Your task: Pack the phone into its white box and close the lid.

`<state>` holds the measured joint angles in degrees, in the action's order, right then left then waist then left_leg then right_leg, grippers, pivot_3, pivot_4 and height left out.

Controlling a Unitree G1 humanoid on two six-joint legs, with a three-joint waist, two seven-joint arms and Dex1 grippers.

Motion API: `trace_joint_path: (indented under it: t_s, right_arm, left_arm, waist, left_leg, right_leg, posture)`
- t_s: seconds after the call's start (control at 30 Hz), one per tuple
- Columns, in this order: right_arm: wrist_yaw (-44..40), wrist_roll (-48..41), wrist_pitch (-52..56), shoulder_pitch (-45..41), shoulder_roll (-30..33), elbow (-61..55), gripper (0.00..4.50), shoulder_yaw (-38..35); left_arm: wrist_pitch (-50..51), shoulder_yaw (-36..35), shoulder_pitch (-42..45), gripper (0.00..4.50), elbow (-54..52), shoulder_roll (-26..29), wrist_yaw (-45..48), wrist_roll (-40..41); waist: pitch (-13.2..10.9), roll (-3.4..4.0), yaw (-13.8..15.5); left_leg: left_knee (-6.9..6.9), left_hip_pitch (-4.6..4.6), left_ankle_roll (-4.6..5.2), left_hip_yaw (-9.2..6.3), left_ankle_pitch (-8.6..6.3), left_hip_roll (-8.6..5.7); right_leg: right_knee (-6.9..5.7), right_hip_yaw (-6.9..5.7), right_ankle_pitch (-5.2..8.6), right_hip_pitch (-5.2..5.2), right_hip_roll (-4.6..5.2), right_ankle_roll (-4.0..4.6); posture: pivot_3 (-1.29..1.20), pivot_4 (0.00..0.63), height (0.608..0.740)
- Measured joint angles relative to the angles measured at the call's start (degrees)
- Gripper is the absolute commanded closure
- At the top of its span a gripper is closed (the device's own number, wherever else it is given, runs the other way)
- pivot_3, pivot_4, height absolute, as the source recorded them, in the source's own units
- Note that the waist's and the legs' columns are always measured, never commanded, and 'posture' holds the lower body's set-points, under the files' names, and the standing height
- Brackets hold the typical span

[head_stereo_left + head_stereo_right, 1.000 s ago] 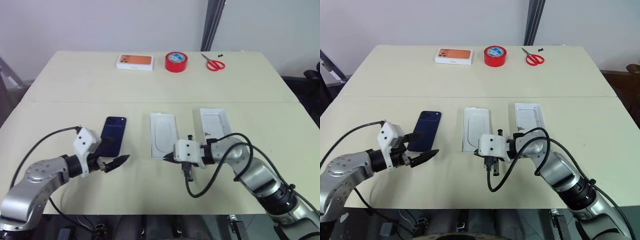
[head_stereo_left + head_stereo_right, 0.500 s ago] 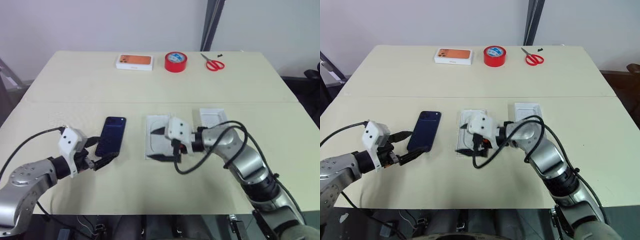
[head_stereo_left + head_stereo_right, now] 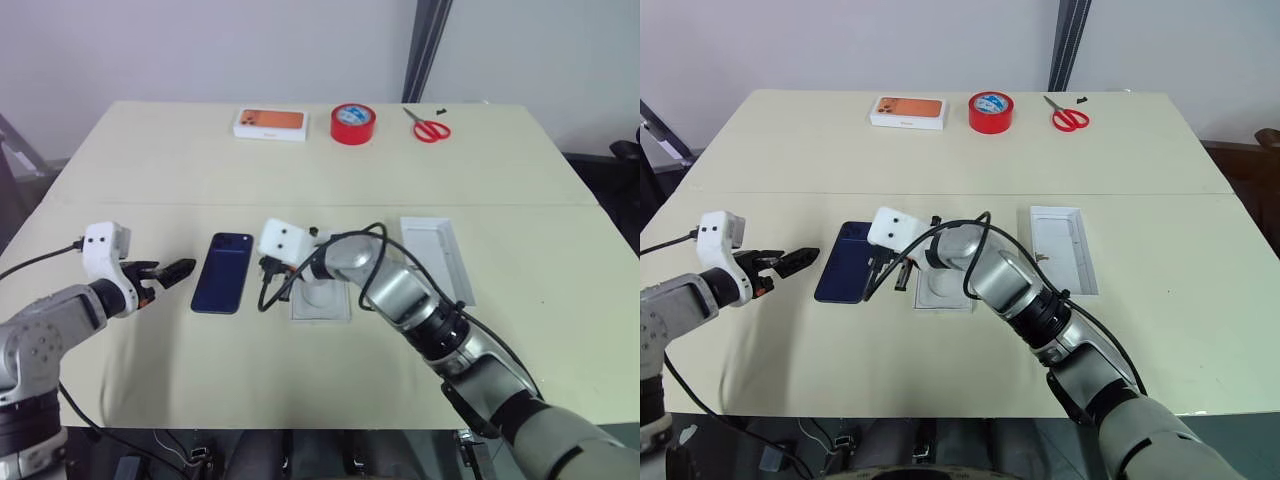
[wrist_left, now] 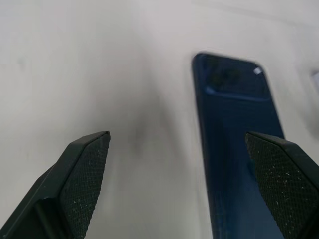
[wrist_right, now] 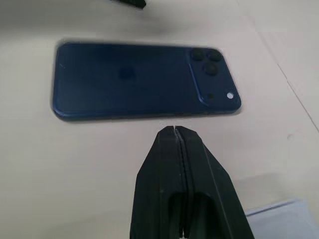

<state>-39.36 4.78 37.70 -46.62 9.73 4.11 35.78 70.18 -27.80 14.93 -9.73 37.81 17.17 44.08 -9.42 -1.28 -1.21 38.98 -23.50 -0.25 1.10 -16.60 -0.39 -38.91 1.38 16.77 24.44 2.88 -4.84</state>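
The dark navy phone [image 3: 222,272] lies flat, back up, on the beige table [image 3: 300,180]. My right gripper [image 5: 174,130] is shut with nothing in it. Its tips hover just off the phone's [image 5: 139,82] long right edge, near the camera cluster. My left gripper [image 3: 172,274] stands open to the left of the phone [image 4: 239,149], apart from it, holding nothing. The white box [image 3: 437,258] lies open at the right, beyond my right arm.
A white insert [image 3: 322,300] with an oblong recess lies between phone and box, partly under my right arm. At the table's far edge are a box with an orange phone print [image 3: 270,123], a red tape roll [image 3: 352,123] and red scissors [image 3: 430,127].
My right gripper swung left from over the insert to the phone's edge, opening on the way and shutting again. My left gripper drew back to the left, away from the phone, and rolled.
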Motion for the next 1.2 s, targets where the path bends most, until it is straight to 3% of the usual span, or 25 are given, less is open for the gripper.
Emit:
trace_joint_path:
  t_s: [0.2, 0.43, 0.8, 1.2]
  right_arm:
    - [0.4, 5.5, -1.1, -2.9, -3.6, 7.6, 4.47, 5.2]
    - [-0.8, 7.6, -2.0, -3.2, -5.0, 9.5, 4.47, 5.9]
    - [-2.8, 9.3, -2.0, -3.0, -4.4, 8.9, 4.47, 5.5]
    - [-3.2, 10.2, -2.0, -1.7, -4.3, 7.6, 4.47, 4.8]
  left_arm:
    - [9.8, 2.4, 9.1, 0.00, 7.3, -0.9, -0.8, 0.4]
    - [16.2, 2.8, 12.9, 0.00, 7.8, -4.1, 0.5, 0.5]
    - [18.9, 1.1, 12.1, 0.00, 6.1, -8.2, -0.6, 4.8]
    - [20.6, -4.0, 12.4, 0.00, 11.3, -11.3, -7.4, 15.9]
  waist:
    - [0.0, 0.00, -0.3]
    - [0.1, 0.03, -0.6]
    - [0.1, 0.09, -0.6]
    - [0.2, 0.08, -0.3]
  left_leg:
    - [0.01, 0.01, -0.11, 0.00, 0.06, -0.01]
    - [0.01, 0.02, -0.17, -0.03, 0.09, -0.08]
    - [0.00, 0.04, -0.30, -0.05, 0.16, -0.11]
    - [-0.01, 0.04, -0.29, -0.05, 0.15, -0.13]
  right_leg:
    - [-0.16, -0.03, 0.00, 0.07, -0.01, 0.00]
    - [-0.17, -0.06, 0.00, 0.03, 0.07, 0.00]
    - [-0.18, -0.08, 0.00, 0.01, 0.13, 0.00]
    - [-0.17, -0.11, 0.00, 0.02, 0.17, 0.00]
  posture:
    - [0.00, 0.150, 0.725]
    - [0.00, 0.150, 0.725]
    - [0.00, 0.150, 0.725]
    - [0.00, 0.150, 0.725]
